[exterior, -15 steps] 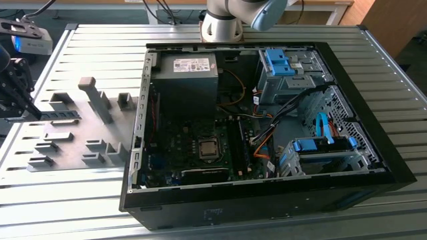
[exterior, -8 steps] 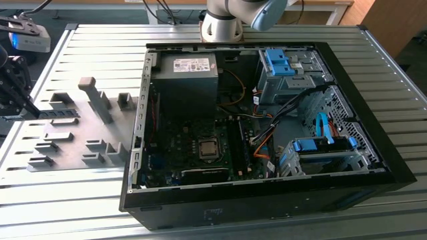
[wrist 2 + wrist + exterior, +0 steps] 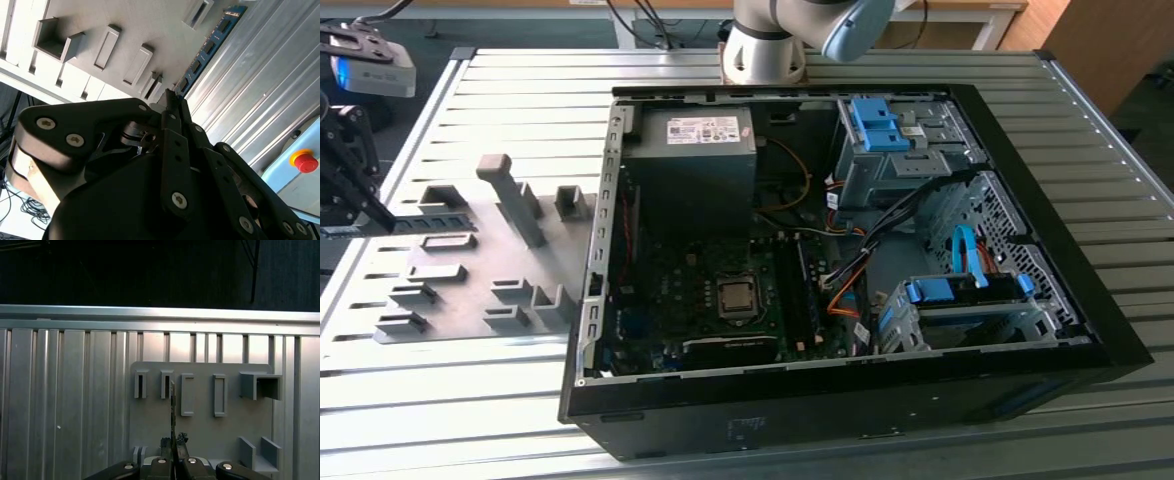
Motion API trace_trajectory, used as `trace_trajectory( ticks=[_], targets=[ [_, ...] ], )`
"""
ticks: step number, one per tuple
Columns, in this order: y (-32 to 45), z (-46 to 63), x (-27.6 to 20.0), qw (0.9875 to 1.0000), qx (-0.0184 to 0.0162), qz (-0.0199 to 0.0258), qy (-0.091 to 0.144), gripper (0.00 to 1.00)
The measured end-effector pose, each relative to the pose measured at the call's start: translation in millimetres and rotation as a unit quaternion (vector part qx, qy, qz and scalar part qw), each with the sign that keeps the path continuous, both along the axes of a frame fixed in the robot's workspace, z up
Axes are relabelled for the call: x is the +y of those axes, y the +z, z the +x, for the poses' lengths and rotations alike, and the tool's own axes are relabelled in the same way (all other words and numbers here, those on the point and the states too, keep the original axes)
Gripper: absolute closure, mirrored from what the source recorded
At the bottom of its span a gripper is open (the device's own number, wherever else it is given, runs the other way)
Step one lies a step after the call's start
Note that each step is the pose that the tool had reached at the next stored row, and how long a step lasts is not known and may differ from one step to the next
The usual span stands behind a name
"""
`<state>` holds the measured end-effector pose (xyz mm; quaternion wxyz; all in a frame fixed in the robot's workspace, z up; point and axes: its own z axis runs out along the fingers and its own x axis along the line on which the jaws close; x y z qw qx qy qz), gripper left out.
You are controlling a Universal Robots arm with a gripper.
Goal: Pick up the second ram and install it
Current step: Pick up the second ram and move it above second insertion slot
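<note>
Jaws closed tight on the ram (image 3: 207, 47), held edge-on in the gripper (image 3: 173, 441) over the fixture (image 3: 205, 440) at 9 o'clock from the case (image 3: 854, 405) in the exterior view; grasp done, lift unclear, install left.

Ribbed metal table (image 3: 467, 400): long parallel slats, pale grey, bright glare along ridges in both wrist views. Beyond far edge, light desk (image 3: 974, 12) with cables hanging beneath. Brown wooden panel (image 3: 1107, 50) at exterior view's right. Past table rim, dark floor (image 3: 150, 270), perhaps carpet. Elsewhere, tangle of cables (image 3: 20, 212) on pale ground.
</note>
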<state>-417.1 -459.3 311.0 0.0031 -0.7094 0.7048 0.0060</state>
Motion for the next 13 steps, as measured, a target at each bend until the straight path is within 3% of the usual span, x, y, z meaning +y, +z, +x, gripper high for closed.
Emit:
trace_trajectory(
  ticks=[13],
  targets=[
    [10.3, -0.7, 0.2, 1.0000, -0.0009, 0.0000, 0.000, 0.86]
  ],
)
